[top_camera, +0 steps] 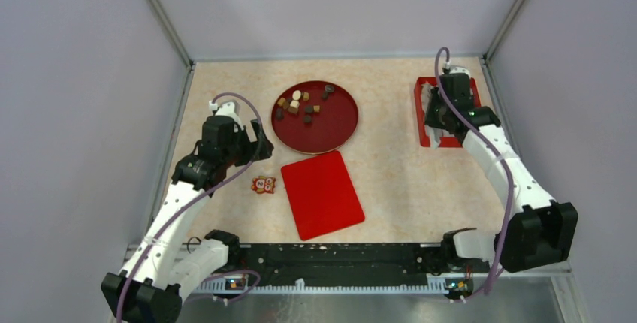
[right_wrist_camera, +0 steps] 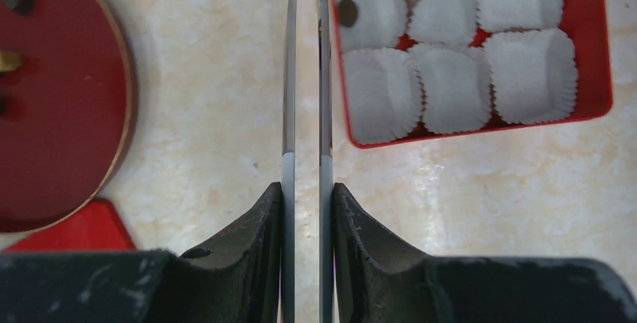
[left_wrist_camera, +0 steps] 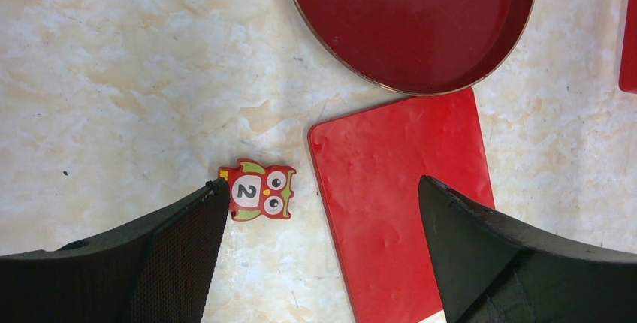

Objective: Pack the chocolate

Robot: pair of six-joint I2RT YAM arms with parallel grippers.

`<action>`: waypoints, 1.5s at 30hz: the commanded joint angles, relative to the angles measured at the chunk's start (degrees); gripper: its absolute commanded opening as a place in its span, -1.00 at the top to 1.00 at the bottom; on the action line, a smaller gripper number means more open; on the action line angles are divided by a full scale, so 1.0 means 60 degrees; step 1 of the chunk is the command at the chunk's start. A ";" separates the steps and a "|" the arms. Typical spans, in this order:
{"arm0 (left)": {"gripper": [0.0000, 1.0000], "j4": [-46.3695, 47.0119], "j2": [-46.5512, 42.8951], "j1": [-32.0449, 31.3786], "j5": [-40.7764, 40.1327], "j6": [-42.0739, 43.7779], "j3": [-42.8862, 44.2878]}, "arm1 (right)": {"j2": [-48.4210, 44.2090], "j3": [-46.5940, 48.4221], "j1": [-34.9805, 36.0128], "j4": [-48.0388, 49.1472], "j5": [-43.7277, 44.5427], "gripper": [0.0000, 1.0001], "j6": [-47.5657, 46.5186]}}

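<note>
The chocolate, several small dark, tan and white chunks, lies on a round red plate at the table's middle back. One dark chunk sits in a white paper cup in the red box, which shows at the right in the top view. My right gripper is shut on thin metal tweezers, whose blades run along the box's left edge, tips out of view. It hovers over the box. My left gripper is open and empty, left of the plate.
A flat red lid lies in front of the plate, also under my left gripper. A small red owl packet lies next to the left fingertip. The box holds several white paper cups. Grey walls enclose the table.
</note>
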 commanded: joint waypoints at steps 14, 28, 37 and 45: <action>-0.98 -0.0108 -0.0109 0.0058 -0.0231 -0.0227 0.0284 | 0.2928 0.2311 0.5437 0.0460 0.0565 0.57 0.0146; -0.97 -0.0224 -0.0284 0.0058 -0.0394 -0.0181 0.0155 | 0.4806 0.3236 0.5902 0.0874 0.0190 0.48 0.0030; -0.97 -0.0251 -0.0286 0.0058 -0.0540 -0.0120 0.0144 | 0.5721 0.4103 0.6034 0.0626 0.0345 0.46 -0.0142; -0.97 -0.0295 -0.0319 0.0058 -0.0628 -0.0077 0.0140 | 0.6197 0.4565 0.6086 0.0476 0.0736 0.41 -0.0146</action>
